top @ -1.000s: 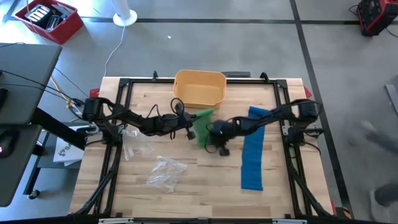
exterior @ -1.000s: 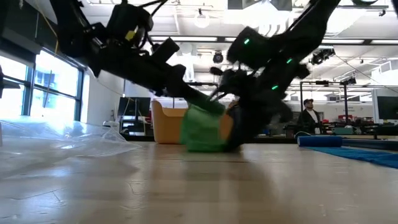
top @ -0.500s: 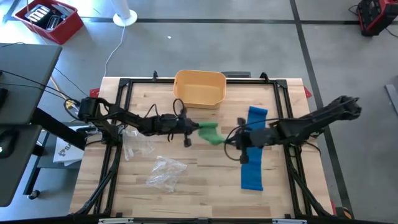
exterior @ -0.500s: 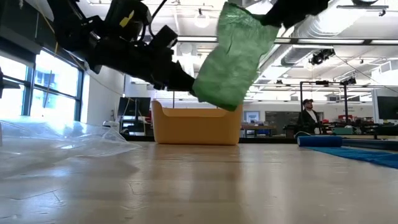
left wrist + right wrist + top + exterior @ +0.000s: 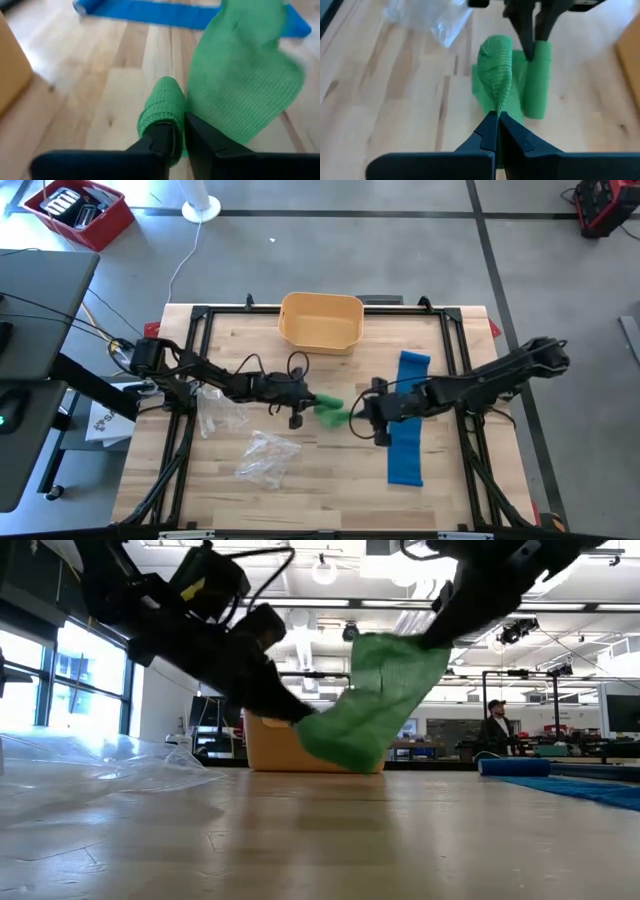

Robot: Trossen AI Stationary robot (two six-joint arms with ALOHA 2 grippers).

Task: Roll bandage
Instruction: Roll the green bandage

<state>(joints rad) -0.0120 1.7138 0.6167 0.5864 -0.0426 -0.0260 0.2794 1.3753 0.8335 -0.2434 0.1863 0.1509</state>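
The green bandage [image 5: 331,409] is a stretchy mesh, loosely woven, with a ribbed weave you can see up close. One end is wound into a small tight cylinder, the rest is a floppy sheet. It's mid-table, lifted between the two arms, with the low edge just about at the wood.

Left gripper [image 5: 176,137] sits right on the rolled end; the roll pokes out between its fingers, which have a narrow gap between them, so it looks like a light grip on the roll. Right gripper [image 5: 497,120] is pinched tight on the loose end, with the cloth bunching into a ridge above its tips and hanging toward the roll.

A second bandage, blue [image 5: 406,418], lies flat as a long strip on the right side of the table, one end rolled up.

The tan bin [image 5: 321,321] at the far edge has rounded corners and smooth walls, and the high view shows nothing inside. Two crinkly clear plastic bags [image 5: 268,454] lie on the left half of the plank table [image 5: 330,490].
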